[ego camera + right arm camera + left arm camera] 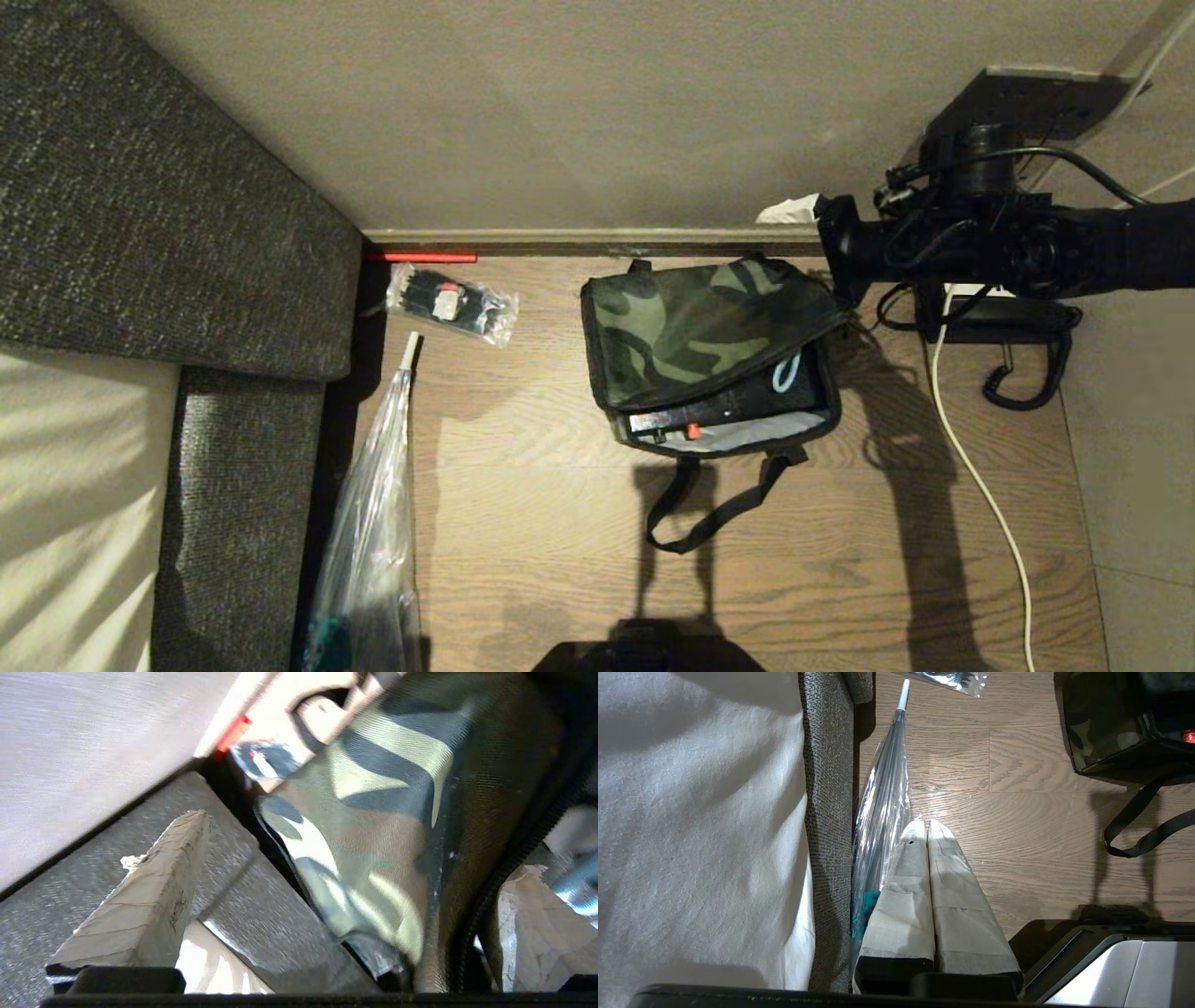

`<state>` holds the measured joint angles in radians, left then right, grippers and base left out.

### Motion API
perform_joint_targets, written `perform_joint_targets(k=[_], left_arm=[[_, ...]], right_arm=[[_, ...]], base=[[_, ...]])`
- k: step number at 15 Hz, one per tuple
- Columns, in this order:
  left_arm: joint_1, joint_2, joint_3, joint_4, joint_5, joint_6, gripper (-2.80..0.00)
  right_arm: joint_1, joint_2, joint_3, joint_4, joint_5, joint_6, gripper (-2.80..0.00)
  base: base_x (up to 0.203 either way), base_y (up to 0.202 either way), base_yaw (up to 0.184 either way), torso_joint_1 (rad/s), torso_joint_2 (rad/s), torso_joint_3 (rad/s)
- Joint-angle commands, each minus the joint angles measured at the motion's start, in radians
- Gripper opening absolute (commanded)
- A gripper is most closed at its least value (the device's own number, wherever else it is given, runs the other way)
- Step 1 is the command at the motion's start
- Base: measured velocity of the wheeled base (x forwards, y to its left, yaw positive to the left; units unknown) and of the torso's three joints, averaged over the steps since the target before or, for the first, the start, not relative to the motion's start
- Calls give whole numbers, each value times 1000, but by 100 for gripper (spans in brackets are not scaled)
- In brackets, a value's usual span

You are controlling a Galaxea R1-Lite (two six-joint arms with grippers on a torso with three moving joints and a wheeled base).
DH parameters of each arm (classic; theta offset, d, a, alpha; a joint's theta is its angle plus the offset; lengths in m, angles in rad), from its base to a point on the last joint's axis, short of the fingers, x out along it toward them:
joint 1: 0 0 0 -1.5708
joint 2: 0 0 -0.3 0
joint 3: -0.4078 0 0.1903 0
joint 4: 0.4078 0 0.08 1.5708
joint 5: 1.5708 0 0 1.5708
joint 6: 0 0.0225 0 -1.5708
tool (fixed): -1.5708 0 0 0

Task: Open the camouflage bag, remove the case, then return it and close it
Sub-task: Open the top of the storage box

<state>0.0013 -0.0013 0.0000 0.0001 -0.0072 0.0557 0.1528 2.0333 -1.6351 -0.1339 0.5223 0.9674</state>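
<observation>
The camouflage bag [695, 331] sits on the wood floor near the wall. Its lid [373, 826] is ajar along the front and right. Through the gap show the black case [747, 403], the silver lining and a light-blue loop [787, 373]. My right arm [971, 247] reaches in from the right to the bag's far right corner. My right gripper [362, 844] is open wide, and the lid's right edge lies between its taped fingers [154, 882]. My left gripper [927, 823] is shut and empty, parked over the floor beside the sofa.
A grey sofa [140, 215] fills the left. A long clear folded umbrella lies beside it, and a small clear bag [453, 303] lies by the wall. A black telephone [1013, 322] and white cable [980, 485] lie right of the bag. The bag's strap [700, 504] trails forward.
</observation>
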Motion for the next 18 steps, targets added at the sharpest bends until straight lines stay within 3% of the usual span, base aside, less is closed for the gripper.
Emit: perform_joint_targets(k=[1, 10, 18], left_arm=[[0, 1, 2, 0, 0, 1, -280], [0, 1, 2, 0, 0, 1, -280], [0, 1, 2, 0, 0, 1, -280]], right_arm=[[1, 7, -40, -13, 0, 5, 0], [2, 35, -227, -32, 11, 7, 0], [17, 22, -235, -38, 17, -4, 0]], base=[[0, 0, 0, 0, 0, 0], [0, 0, 0, 0, 0, 0], [0, 0, 0, 0, 0, 0]])
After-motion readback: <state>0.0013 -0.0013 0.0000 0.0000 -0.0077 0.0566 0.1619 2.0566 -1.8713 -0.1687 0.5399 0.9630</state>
